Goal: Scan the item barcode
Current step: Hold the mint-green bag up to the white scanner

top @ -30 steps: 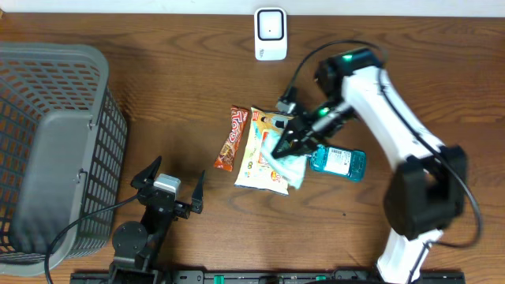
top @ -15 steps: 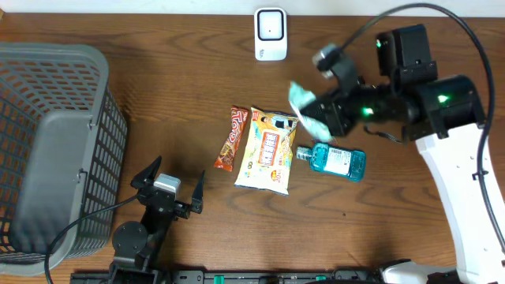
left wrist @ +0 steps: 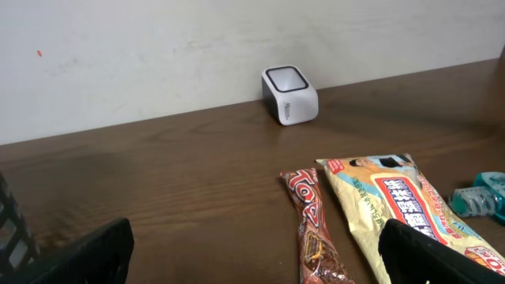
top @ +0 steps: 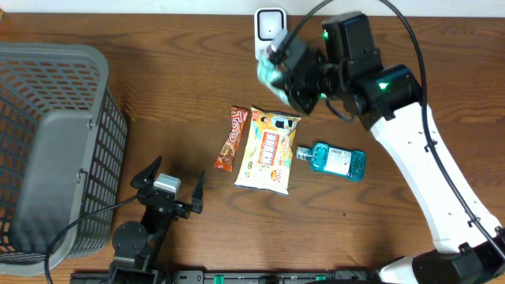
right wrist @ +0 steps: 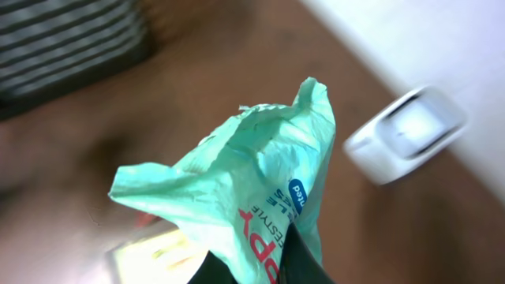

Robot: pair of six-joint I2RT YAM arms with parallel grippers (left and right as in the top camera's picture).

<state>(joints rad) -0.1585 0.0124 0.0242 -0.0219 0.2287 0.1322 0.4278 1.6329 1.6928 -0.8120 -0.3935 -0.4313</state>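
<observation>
Right fingers [right wrist: 300,264] pinch the limp mint-green plastic packet [right wrist: 252,189] by the far white boxy scanner [top: 270,33]; its crumpled film may hide the barcode. Left fingers [left wrist: 79,256] gape empty.

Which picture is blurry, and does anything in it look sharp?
Right wrist view: the table and white barcode scanner are smeared into streaks, while the held green packet is fairly sharp. Left wrist view: crisp and evenly lit. Overhead view: sharp, with only the packet and the moving right gripper blurred.

Brown wooden table [top: 173,79] with basket [top: 110,134], scanner [top: 270,33], candy bar [top: 231,139], snack bag [top: 268,151], mouthwash bottle [top: 338,161].
</observation>
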